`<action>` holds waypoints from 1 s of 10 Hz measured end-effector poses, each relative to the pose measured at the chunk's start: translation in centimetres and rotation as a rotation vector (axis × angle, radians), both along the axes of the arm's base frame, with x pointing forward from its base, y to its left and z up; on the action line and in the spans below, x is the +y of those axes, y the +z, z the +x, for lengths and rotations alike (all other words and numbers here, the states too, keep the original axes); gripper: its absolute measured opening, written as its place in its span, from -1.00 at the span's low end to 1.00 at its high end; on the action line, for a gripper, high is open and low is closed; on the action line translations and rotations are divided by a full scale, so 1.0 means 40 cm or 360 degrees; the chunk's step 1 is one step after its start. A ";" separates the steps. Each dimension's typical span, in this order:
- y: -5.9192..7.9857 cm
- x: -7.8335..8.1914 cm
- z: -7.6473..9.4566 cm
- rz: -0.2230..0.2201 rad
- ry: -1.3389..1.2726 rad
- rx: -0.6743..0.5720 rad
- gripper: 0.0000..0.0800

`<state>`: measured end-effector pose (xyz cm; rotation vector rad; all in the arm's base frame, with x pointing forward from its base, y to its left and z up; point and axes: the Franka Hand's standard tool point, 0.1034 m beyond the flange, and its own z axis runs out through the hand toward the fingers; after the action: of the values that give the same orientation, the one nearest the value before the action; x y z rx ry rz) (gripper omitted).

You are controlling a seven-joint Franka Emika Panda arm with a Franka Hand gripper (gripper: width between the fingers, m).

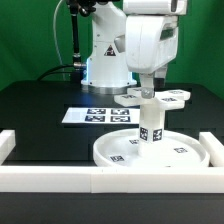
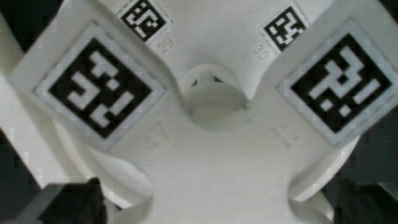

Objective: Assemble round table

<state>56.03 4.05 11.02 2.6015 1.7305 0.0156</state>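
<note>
Exterior view shows the large rimmed round disc (image 1: pixel 150 150) lying flat on the black desk (image 1: pixel 40 105), pushed up against the white border rail (image 1: pixel 100 178) along the near edge, which probably serves to keep it from sliding while parts are joined to it. The short cylindrical post (image 1: pixel 151 118) stands at the disc's middle, its long axis upright, its tagged sides facing the camera. The flat cross-shaped piece (image 1: pixel 160 97) lies level on top of the post. The tool (image 1: pixel 147 88) hangs straight above the post with its fingers spread wide and nothing between them; they look to be just over the cross-shaped piece, though I cannot tell whether they touch it. The marker board (image 1: pixel 100 115) lies flat to the exterior view's left. From the wrist, the cross-shaped piece (image 2: pixel 196 130) fills the picture, its tags facing up.
</note>
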 end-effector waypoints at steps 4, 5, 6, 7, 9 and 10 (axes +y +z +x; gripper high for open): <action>-0.016 0.003 0.002 -0.0029 0.0041 0.0013 0.62; -0.016 0.000 0.002 -0.0032 0.0029 0.0013 0.62; -0.017 -0.001 0.001 -0.0032 -0.0021 0.0013 0.40; -0.017 -0.002 0.001 -0.0032 -0.0021 0.0013 0.40; -0.017 -0.002 0.001 -0.0029 -0.0252 0.0010 0.10; -0.018 -0.001 0.000 -0.0020 -0.0387 0.0009 0.10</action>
<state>56.02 3.99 10.30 2.7848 1.3990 -0.0057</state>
